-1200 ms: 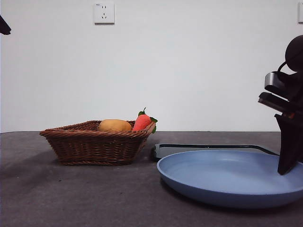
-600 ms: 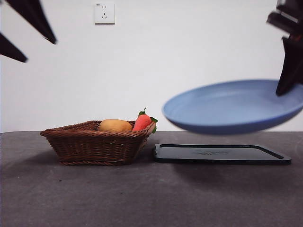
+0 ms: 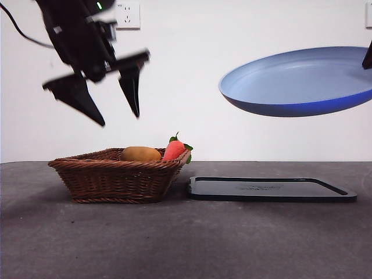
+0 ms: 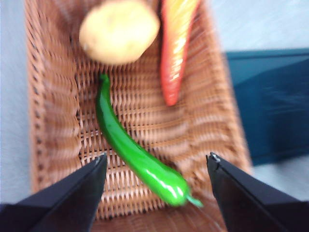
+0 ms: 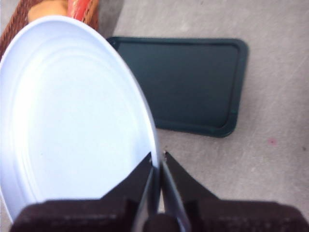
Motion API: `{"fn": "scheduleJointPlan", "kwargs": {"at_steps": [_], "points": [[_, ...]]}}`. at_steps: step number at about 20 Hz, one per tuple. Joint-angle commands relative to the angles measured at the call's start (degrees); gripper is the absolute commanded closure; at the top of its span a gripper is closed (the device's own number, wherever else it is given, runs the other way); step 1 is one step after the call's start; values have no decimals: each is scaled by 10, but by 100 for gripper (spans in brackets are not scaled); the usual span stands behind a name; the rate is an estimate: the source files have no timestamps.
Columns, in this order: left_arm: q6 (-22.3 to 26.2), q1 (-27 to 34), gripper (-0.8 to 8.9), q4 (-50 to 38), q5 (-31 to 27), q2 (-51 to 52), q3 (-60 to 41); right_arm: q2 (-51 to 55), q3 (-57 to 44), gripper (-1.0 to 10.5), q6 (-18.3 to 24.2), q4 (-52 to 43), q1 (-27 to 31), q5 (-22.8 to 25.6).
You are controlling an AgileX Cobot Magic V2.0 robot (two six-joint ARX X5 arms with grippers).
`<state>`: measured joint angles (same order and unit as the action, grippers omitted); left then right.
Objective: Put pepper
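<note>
while my left gripper [image 3: 114, 115] hangs above the basket [image 3: 119, 174] with jaws spread wide and nothing between them, my right gripper [image 5: 158, 155] is clamped on the rim of one blue plate [image 3: 299, 81], held in the air over one dark tray [image 3: 270, 189]. the basket holds three items: one pepper [image 4: 135, 154], one potato [image 4: 119, 30], one carrot [image 4: 176, 46]. dark grey tabletop [image 3: 186, 244], white wall, one socket [image 3: 128, 15]. the pepper is glossy green, slender, slightly curved, lying on the basket floor near one wall.
</note>
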<state>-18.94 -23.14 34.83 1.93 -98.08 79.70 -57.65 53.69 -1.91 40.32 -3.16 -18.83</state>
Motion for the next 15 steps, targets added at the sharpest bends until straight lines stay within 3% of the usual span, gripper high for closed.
{"fn": "scheduleJointPlan", "kwargs": {"at_steps": [1,15], "points": [[-24,-8,452,8,-7,-47,28,-1,12,941,-1,-6,2,-3],[-61,-9,453,-22,-21,-151,33,0,12,941,1,-6,1,-6]]}}
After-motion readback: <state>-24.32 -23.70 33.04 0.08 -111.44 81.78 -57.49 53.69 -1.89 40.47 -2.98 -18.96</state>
